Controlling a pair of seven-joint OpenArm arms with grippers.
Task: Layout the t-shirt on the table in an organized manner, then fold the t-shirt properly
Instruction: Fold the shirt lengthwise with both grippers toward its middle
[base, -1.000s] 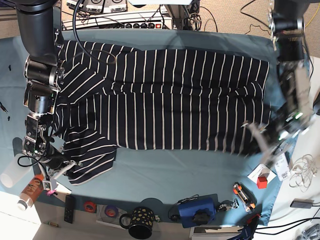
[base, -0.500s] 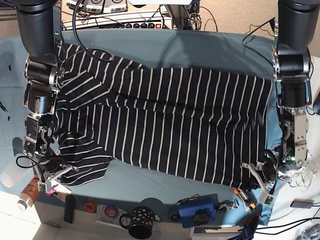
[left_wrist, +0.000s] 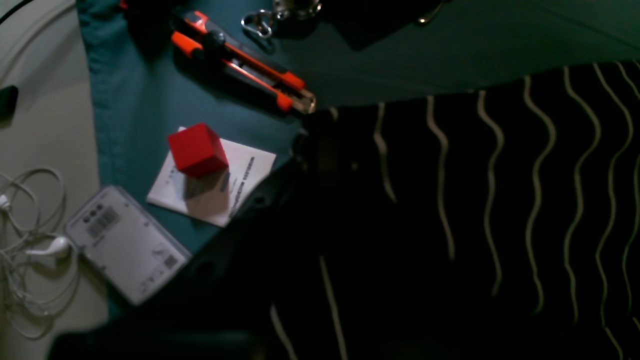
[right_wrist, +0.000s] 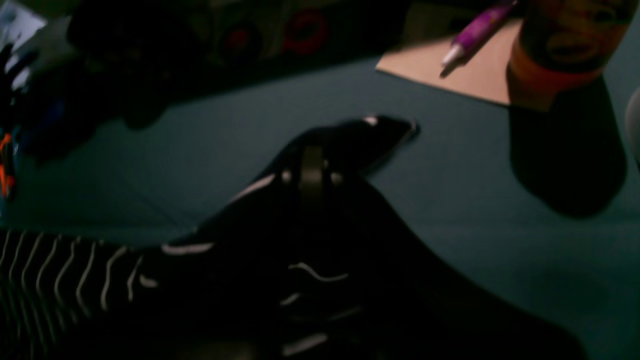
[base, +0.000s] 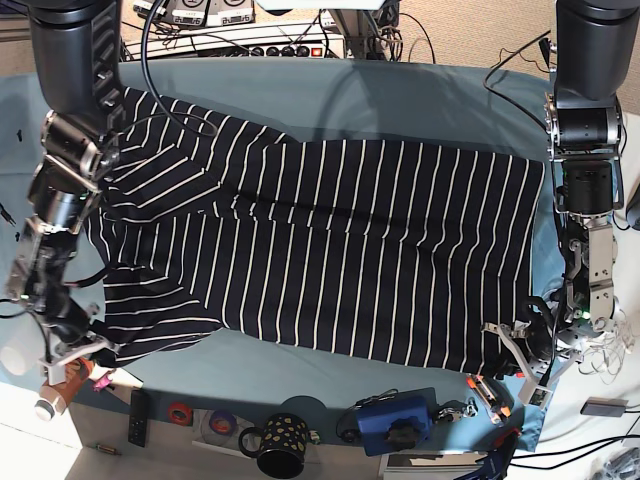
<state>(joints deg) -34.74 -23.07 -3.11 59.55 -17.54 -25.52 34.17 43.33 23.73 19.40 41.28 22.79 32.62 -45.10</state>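
Note:
The dark, white-striped t-shirt (base: 330, 240) lies spread wide over the teal table (base: 400, 95), its hem toward the right. My left gripper (base: 522, 352), at the front right, is shut on the hem corner. In the left wrist view the t-shirt (left_wrist: 475, 225) fills the right side and the dark left gripper (left_wrist: 307, 135) pinches its corner. My right gripper (base: 72, 350), at the front left, is shut on the tip of a sleeve. In the right wrist view the right gripper (right_wrist: 312, 170) holds a peak of fabric well above the table (right_wrist: 500, 225).
Beside the held hem corner lie a red cube (left_wrist: 197, 149) on a paper slip, an orange box cutter (left_wrist: 240, 60), a white card (left_wrist: 125, 242) and earphones (left_wrist: 35, 250). Near the right gripper stand an orange bottle (right_wrist: 565, 45) and a purple pen (right_wrist: 475, 30). A dotted mug (base: 280, 445) sits at the front edge.
The shirt has been drawn toward the front edge and spread flatter. My right gripper pulled the sleeve farther out to the front left. The left gripper came down to the front right corner.

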